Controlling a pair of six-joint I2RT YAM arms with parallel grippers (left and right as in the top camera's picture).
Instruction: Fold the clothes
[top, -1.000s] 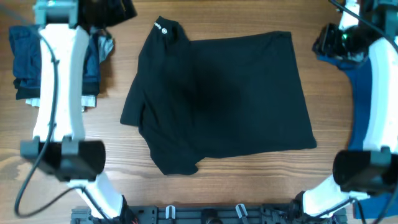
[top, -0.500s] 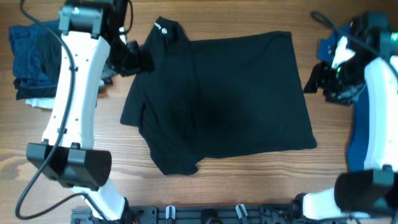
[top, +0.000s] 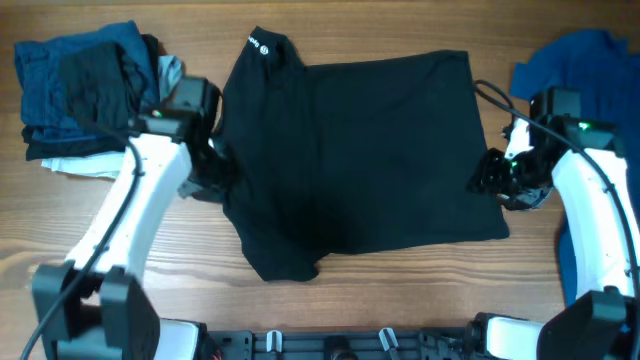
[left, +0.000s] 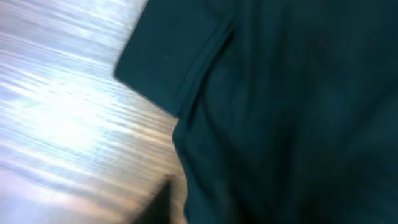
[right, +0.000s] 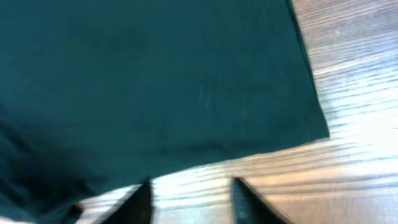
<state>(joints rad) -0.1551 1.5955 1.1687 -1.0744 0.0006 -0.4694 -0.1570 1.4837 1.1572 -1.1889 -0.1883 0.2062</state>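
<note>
Black shirt (top: 360, 150): soft matte knit, being kept flat mid-table (top: 400, 300), long axis left to right, collar upper left. It is being flanked equally closely by both arms. Left gripper (top: 214, 168) is at the sleeve edge, its grip impossible to tell. Right gripper (top: 492, 178) is at the hem side, fingers closing, empty.

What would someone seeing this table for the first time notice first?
The black T-shirt lying spread across the middle of the wooden table. Next, the left gripper at its left edge and the right gripper at its right edge, then the pile of blue clothes at the far left.
</note>
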